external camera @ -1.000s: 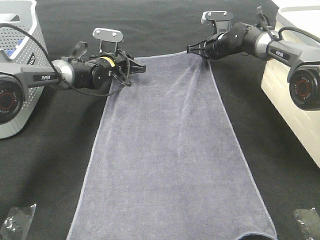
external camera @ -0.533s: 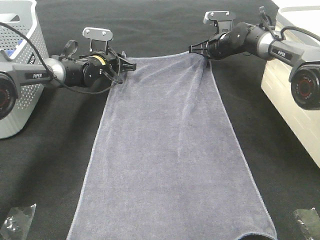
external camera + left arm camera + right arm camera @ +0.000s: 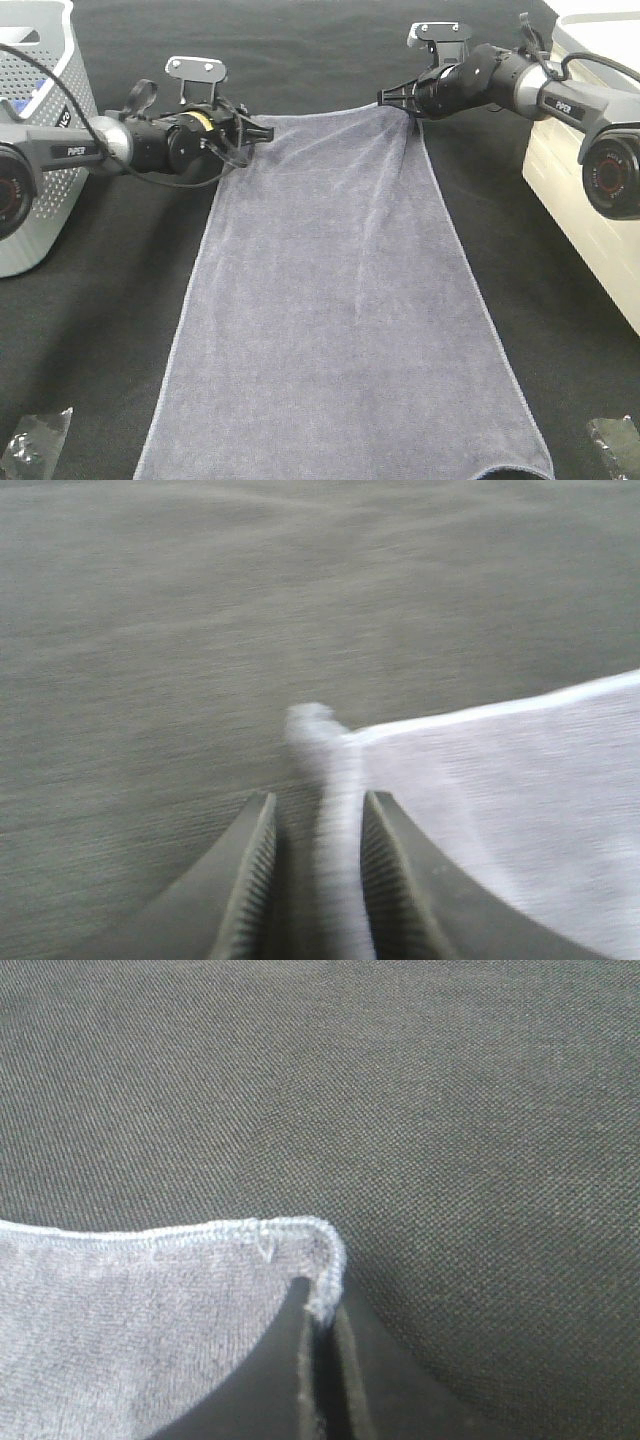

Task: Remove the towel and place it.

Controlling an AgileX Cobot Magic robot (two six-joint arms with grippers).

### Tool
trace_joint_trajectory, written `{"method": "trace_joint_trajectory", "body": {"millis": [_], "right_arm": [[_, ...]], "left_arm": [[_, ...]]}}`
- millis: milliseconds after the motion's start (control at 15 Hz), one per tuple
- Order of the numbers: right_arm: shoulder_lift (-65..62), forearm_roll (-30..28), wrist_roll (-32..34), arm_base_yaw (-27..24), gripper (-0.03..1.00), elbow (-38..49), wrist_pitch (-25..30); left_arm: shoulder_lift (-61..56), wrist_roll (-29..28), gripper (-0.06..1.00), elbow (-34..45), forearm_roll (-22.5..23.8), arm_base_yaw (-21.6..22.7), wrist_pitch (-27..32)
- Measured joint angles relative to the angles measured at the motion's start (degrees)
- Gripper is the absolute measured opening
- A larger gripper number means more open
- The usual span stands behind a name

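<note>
I have one towel (image 3: pixel 340 300) spread lengthwise on the black tabletop (image 3: pixel 90 330), near hem at the front edge, far-right corner still pinched. Left gripper (image 3: pixel 262 131) has its fingers (image 3: pixel 250 880) part open at the far-left corner, right gripper (image 3: pixel 385 98) clenched on the far-right (seam visible). Placing step, I judge; next, release the far-right corner. Two baskets flank it: perforated grey basket (image 3: pixel 40 110) left, cream basket (image 3: pixel 590 200) right.
</note>
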Motion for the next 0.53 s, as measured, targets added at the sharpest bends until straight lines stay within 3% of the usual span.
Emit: {"method": "trace_joint_trajectory", "body": {"millis": [533], "right_arm": [[0.0,1.0,0.0,0.0,0.02,0.0,0.0]], "left_arm": [[1.8,-1.1,0.29,-0.1,2.3,-1.7,-2.6]]}}
